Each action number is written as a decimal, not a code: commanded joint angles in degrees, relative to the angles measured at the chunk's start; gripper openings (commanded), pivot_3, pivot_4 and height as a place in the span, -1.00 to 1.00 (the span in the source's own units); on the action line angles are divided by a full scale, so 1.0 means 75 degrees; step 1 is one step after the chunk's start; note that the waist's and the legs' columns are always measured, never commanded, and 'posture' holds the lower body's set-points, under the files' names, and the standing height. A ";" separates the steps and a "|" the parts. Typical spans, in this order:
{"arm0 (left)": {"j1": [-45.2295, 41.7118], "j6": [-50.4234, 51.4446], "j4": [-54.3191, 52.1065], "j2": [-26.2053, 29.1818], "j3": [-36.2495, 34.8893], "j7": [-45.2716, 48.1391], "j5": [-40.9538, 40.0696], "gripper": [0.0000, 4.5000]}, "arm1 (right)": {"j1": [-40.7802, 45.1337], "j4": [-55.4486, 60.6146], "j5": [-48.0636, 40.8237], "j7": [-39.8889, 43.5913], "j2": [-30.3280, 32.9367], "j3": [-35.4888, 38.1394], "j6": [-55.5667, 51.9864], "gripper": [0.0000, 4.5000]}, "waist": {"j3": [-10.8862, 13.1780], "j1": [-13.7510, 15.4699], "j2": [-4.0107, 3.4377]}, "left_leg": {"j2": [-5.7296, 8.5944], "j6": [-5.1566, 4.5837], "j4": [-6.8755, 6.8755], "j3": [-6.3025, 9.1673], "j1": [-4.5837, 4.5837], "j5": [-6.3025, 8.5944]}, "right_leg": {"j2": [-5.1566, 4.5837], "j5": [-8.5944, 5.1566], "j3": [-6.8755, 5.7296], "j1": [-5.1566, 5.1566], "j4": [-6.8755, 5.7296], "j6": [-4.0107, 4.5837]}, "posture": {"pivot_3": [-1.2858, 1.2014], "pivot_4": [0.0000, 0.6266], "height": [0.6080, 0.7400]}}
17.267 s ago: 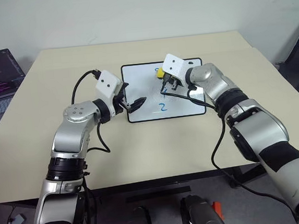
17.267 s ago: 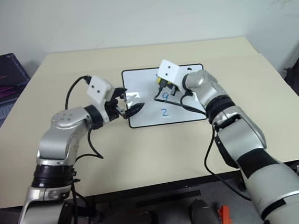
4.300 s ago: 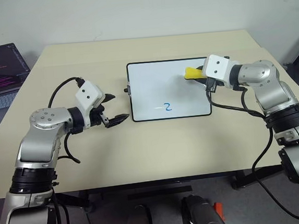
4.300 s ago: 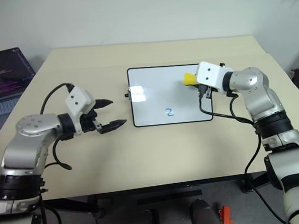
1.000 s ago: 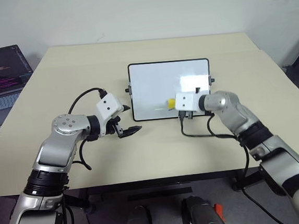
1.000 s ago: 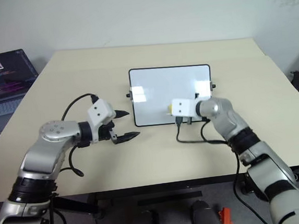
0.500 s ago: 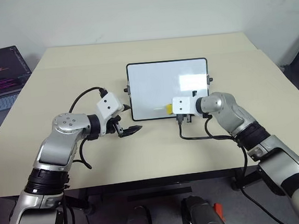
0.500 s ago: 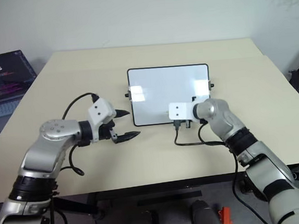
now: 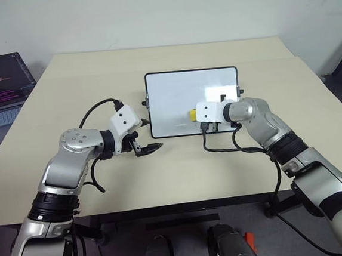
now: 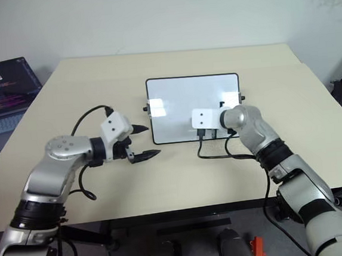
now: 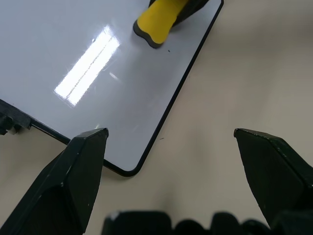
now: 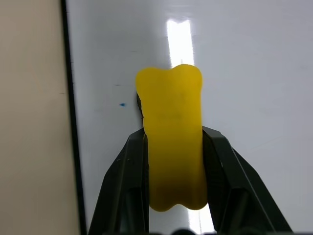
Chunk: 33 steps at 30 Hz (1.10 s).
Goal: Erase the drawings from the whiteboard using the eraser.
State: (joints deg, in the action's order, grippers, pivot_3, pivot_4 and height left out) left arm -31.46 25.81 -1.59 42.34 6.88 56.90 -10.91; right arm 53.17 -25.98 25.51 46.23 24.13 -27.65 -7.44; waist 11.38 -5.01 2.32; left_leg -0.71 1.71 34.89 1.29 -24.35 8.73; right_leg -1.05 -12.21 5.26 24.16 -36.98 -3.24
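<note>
The whiteboard [image 9: 174,98] lies flat at the middle of the table, black-framed and glossy. Its surface looks white, with no drawings visible, just a tiny blue speck [image 12: 122,104] beside the eraser. The yellow eraser [image 9: 192,113] with its dark base is over the board's near part, close to the front edge. My right gripper [image 12: 171,142] is shut on the eraser, one black finger on each side. My left gripper [image 9: 148,136] stands open and empty over the table, just off the board's near left corner [image 11: 128,171].
An open laptop [image 9: 0,89] sits at the far left, off the table's edge. A black cable [image 9: 221,149] loops from my right wrist onto the tabletop in front of the board. The beige table [image 9: 181,175] spreads around the board.
My right gripper has carried the eraser down and toward the board's front edge. The left arm has moved a little lower and sideways.
</note>
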 commanded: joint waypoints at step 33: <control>-0.0430 0.0350 -0.0409 -0.0317 -0.0651 0.0046 -0.0786 1.00 | -0.0419 0.3165 -0.3789 0.1907 0.0544 0.2654 -0.2378 -0.51 | 0.0005 0.0036 -0.0006 | -0.0003 0.0004 -0.0004 0.0008 -0.0040 0.0004 | -0.0007 -0.0002 -0.0018 0.0029 -0.0006 -0.0006 | 0.03 -0.52 1.00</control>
State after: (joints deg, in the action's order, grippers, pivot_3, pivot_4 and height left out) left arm -33.90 28.13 -2.10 39.75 4.36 57.02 -15.19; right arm 48.41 -6.07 0.68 60.99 26.29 -13.48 -21.66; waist 11.42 -4.74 2.28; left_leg -0.74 1.77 34.81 1.41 -24.84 8.79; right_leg -1.07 -12.23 5.04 24.57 -37.00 -3.33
